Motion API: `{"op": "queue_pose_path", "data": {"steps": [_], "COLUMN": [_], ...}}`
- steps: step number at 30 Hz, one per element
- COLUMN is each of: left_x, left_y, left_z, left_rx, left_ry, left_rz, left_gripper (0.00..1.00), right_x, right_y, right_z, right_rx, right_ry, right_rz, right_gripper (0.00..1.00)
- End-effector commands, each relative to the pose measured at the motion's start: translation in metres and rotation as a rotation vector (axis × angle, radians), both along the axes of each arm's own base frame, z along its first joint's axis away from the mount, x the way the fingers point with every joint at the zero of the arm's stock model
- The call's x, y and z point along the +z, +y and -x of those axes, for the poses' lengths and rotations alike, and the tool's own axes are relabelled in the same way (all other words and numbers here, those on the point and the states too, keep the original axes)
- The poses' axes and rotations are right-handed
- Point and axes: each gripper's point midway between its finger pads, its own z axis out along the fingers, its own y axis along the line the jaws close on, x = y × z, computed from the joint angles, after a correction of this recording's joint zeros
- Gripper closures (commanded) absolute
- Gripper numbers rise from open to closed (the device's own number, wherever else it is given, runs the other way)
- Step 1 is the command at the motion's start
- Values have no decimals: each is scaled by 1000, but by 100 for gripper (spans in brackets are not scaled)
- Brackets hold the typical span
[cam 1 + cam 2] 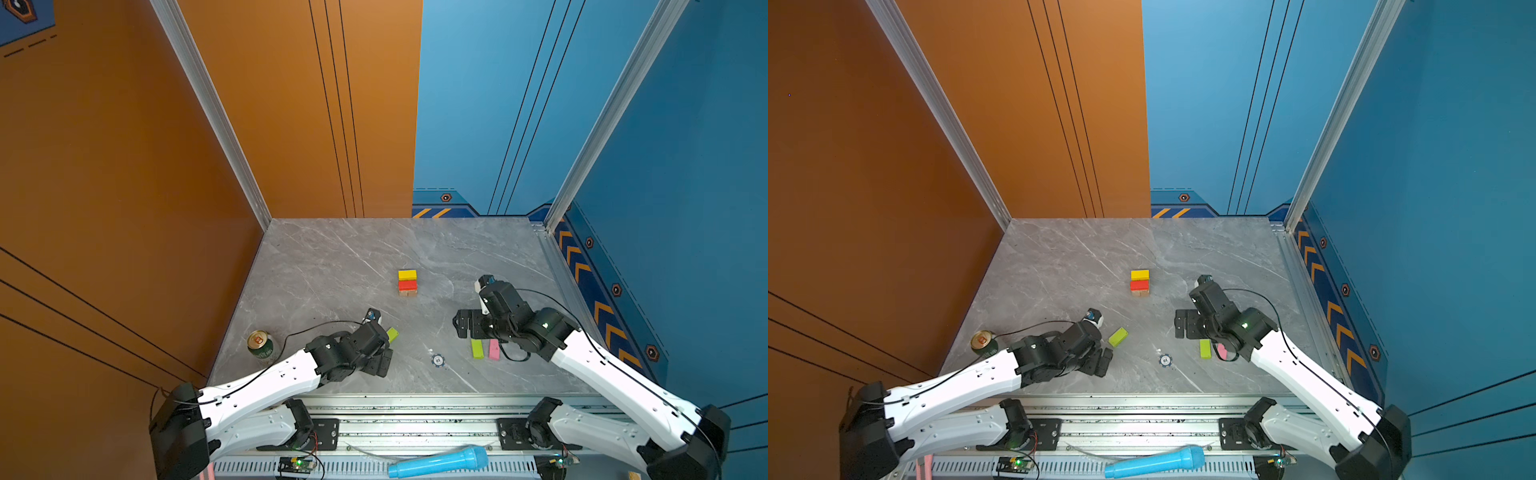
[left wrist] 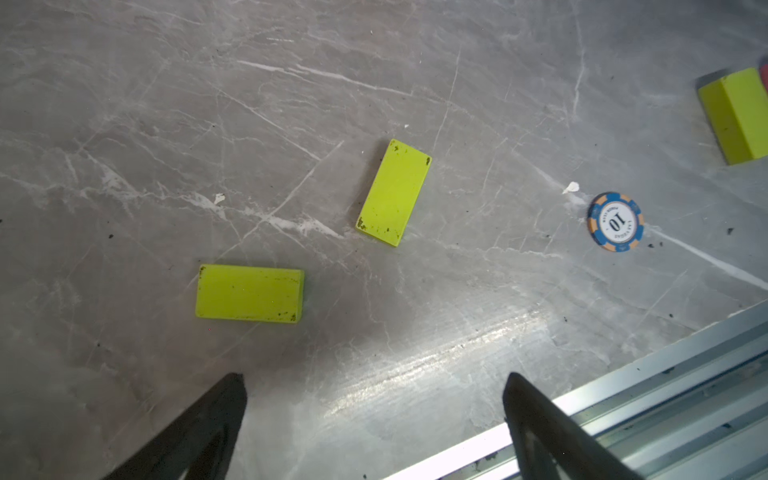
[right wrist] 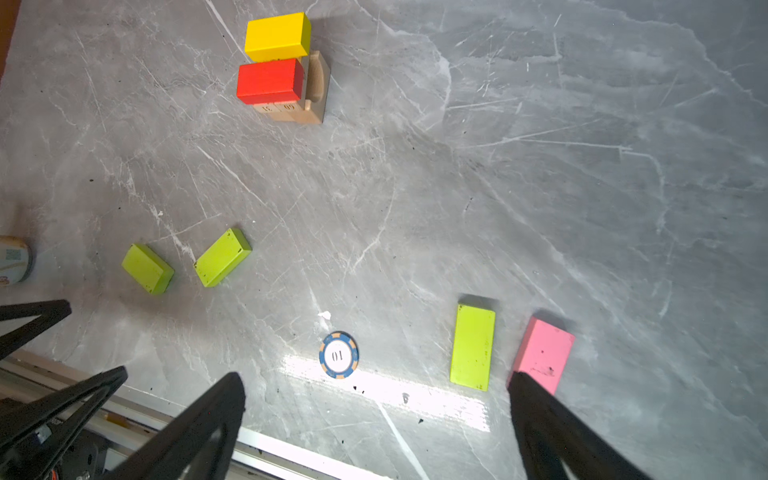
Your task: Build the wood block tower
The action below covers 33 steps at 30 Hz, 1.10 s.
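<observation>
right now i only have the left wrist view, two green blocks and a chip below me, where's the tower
Observer: The tower stands farther back, in the middle: a red block and a yellow block on a tan base.
Operator: anything on the other side
Observer: A pink block lies flat next to another green block, close to the open, empty right gripper.
Operator: obstacles on my left
Observer: A drink can stands upright near the left edge of the table.
</observation>
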Motion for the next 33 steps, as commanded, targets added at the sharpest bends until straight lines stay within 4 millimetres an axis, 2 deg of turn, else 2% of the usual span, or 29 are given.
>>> {"op": "queue_pose_path", "data": {"steps": [1, 8, 16, 21, 33], "left_x": [2, -17, -27, -31, -47], "left_y": [-18, -34, -36, -34, -38], "left_z": [-11, -29, -49, -56, -63], "left_rx": [-56, -95, -126, -132, -167], "left_ry": [-11, 18, 46, 67, 106], "left_rz": [9, -55, -100, -84, -105], "left_gripper": [1, 1, 0, 2, 11], "right_x": [-1, 4, -3, -3, 0], "right_y": [-5, -10, -9, -11, 4], "right_z": [12, 35, 55, 55, 46], "right_rx": [20, 73, 110, 108, 121], "right_ry": [16, 25, 69, 73, 92], "right_rz": [-9, -50, -100, -93, -118], "right_gripper": [0, 0, 0, 0, 0]}}
